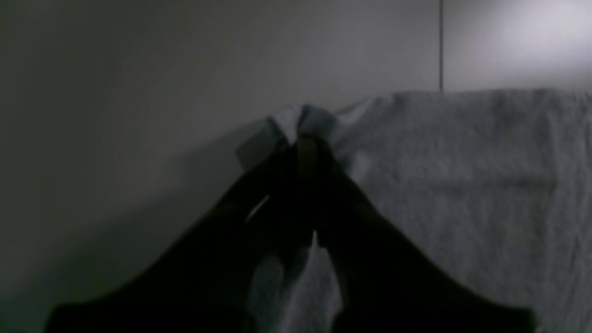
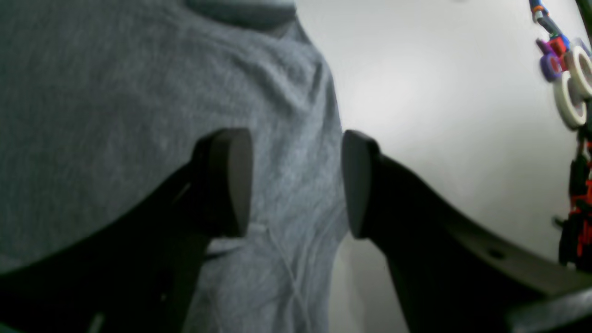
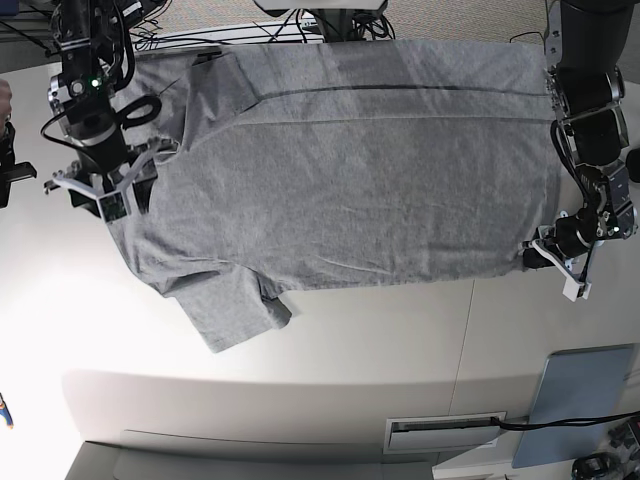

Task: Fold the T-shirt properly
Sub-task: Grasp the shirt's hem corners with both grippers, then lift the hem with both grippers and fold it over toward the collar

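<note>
The heather-grey T-shirt [image 3: 350, 170] lies spread flat on the white table [image 3: 330, 340], plain side up, with its hem to the right and one sleeve [image 3: 228, 312] at the lower left. My left gripper [image 3: 535, 256] is at the shirt's lower right hem corner. In the left wrist view the left gripper [image 1: 303, 138] is shut on a bunched bit of the T-shirt [image 1: 462, 185]. My right gripper [image 3: 118, 198] is above the shirt's left edge near the collar. In the right wrist view the right gripper [image 2: 296, 185] is open, with nothing between its fingers, still well above the T-shirt [image 2: 138, 92].
Cables [image 3: 260, 30] run along the table's far edge behind the shirt. A blue-grey panel [image 3: 585, 390] lies at the lower right, and a slotted plate [image 3: 445, 432] is near the front edge. Rolls of tape [image 2: 573, 88] hang at the right of the right wrist view.
</note>
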{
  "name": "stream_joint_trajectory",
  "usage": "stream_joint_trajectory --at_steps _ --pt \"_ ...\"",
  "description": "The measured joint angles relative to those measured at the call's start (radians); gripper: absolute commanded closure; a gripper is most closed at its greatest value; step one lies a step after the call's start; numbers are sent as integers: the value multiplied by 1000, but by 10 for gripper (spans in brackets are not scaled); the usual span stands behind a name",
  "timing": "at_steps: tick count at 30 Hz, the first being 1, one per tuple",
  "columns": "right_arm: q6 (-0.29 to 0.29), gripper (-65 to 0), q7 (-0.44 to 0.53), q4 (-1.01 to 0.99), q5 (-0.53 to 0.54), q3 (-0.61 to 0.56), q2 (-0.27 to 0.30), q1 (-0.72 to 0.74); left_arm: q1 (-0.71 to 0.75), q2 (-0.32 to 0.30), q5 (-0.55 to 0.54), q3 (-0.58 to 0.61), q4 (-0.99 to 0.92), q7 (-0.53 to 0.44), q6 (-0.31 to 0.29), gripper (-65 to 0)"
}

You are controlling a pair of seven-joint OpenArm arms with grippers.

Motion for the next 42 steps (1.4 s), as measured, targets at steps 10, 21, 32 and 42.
stream_joint_trajectory --at_steps 10,21,32,42 --pt "114 -309 -24 -350 133 -1 -5 326 -1 2 -8 0 1 23 -3 0" --pt "157 -309 -93 -1019 233 -246 -28 880 -1 3 -9 0 1 27 -6 0" --pt "185 -309 -74 -1511 233 -330 -186 1110 0 3 -11 0 0 26 -7 0" --pt "182 0 -71 -1522 233 -330 -188 1114 0 2 -5 0 0 8 -7 0"
